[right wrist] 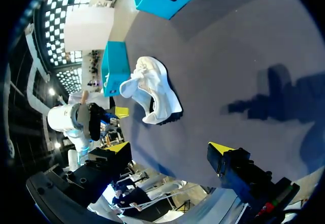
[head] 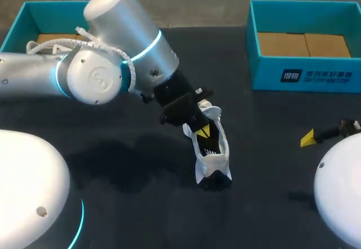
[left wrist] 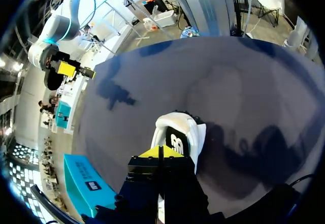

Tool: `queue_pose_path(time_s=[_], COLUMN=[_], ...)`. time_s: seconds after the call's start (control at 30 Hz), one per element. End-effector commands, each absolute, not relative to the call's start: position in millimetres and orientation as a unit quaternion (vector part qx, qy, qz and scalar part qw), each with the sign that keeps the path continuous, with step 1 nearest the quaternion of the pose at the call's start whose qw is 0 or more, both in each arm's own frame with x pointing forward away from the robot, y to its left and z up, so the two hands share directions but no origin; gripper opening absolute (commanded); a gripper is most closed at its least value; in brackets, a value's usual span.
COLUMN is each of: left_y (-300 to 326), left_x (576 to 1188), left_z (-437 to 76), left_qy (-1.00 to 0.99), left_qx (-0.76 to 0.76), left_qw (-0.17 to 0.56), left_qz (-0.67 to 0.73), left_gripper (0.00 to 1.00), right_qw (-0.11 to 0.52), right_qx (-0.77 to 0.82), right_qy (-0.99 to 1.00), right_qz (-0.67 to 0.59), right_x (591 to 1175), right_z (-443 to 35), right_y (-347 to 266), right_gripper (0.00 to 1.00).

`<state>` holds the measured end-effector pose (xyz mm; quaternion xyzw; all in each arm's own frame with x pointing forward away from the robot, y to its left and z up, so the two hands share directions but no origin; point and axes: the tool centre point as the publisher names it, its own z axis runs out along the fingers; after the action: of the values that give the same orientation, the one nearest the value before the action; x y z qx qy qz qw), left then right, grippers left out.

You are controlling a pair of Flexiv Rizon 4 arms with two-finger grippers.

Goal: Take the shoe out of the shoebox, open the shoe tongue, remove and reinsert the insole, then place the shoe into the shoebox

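**Already out of its box, the shoe waited on its tongue**

Nearest, the shoe (head: pixel 213 153) lay in the middle of the dark, matte table (head: pixel 271 170), upright on its sole. It had a soft white upper, padded at the collar, over a black treaded sole. Off to its right and well apart, the right gripper (head: pixel 308 138) hung with its fingers spread wide and nothing between them. Just behind the shoe, the left gripper (left wrist: pixel 161 153) had its yellow tips pressed together at the shoe's opening. Whether any fabric was caught between them could not be told.

Opening the tongue looked to be the step in hand, though the tongue could not be told from the collar. It would go best if the left tips took only the tongue's free edge and drew it up toward the toe. The right gripper could steady the heel meanwhile, since so light a shoe would likely slide on that smooth top.

Farthest stood the far-right shoebox (head: pixel 304 77) and the far-left shoebox (head: pixel 28 14), rigid, straight-walled teal card with plain brown floors.
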<state>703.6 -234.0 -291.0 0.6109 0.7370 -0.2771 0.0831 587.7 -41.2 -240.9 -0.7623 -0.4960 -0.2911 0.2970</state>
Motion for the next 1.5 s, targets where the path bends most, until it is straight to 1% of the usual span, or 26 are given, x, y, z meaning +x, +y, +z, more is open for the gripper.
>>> queue_pose_path(time_s=[0.03, 0.1, 0.37, 0.7, 0.87, 1.03, 1.23, 1.5], left_y=[-235.9, -236.3, -235.5, -234.5, -232.8, -232.9, -230.2, -233.8], left_x=[704.3, 703.8, 708.7, 706.7, 701.7, 696.0, 698.9, 694.9], left_z=[-290.6, -291.5, -301.3, -320.5, -332.0, -346.8, -364.7, -377.5], left_qy=[0.738, 0.740, 0.745, 0.742, 0.731, 0.720, 0.720, 0.717], left_qx=[0.613, 0.616, 0.639, 0.657, 0.674, 0.683, 0.682, 0.687], left_qw=[0.078, 0.083, 0.055, -0.039, -0.066, -0.091, -0.113, -0.114], left_qz=[-0.272, -0.258, -0.184, -0.123, -0.087, -0.082, -0.056, -0.040], left_gripper=[0.00, 0.00, 0.00, 0.00, 0.00, 0.00, 0.00, 0.00], right_qw=[0.294, 0.294, 0.294, 0.294, 0.294, 0.294, 0.294, 0.294], right_qx=[-0.763, -0.763, -0.763, -0.763, -0.763, -0.763, -0.763, -0.763], right_qy=[-0.496, -0.496, -0.496, -0.496, -0.496, -0.496, -0.496, -0.496], right_qz=[-0.292, -0.292, -0.292, -0.292, -0.292, -0.292, -0.292, -0.292], right_x=[583.7, 583.7, 583.7, 583.7, 583.7, 583.7, 583.7, 583.7], right_z=[-238.4, -238.4, -238.4, -238.4, -238.4, -238.4, -238.4, -238.4], right_y=[-41.3, -41.3, -41.3, -41.3, -41.3, -41.3, -41.3, -41.3], right_gripper=[1.00, 1.00, 1.00, 1.00, 1.00, 1.00, 1.00, 1.00])
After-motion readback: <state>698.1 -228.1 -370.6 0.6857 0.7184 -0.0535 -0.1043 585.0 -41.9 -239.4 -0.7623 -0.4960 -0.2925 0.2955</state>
